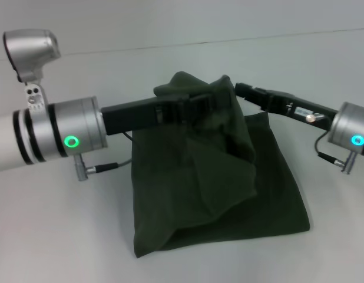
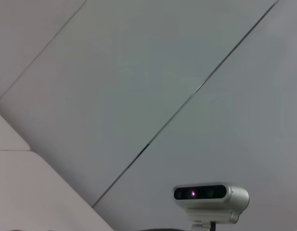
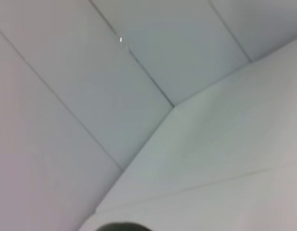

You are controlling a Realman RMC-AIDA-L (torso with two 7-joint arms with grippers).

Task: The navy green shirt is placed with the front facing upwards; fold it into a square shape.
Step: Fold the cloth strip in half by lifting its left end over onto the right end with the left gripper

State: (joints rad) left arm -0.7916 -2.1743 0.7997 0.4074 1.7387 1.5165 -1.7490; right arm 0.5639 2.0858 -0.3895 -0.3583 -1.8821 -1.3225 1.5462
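Head view: the dark olive-green cotton shirt [image 1: 217, 183], partly folded, lies on the white table [image 1: 64, 236], its far edge lifted into a peak. The left gripper [image 1: 199, 106] is clamped on that raised cloth; the right gripper [image 1: 244, 90] meets the fabric's far edge, its finger state impossible to tell. Wrist views: both show only pale ceiling panels, the left also a mounted grey camera [image 2: 211, 195].

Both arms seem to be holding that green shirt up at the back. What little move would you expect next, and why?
Probably both open and let go of the raised edge. The left gripper and right gripper meet the navy green shirt at its lifted far edge, while the rest lies rumpled, not yet square.
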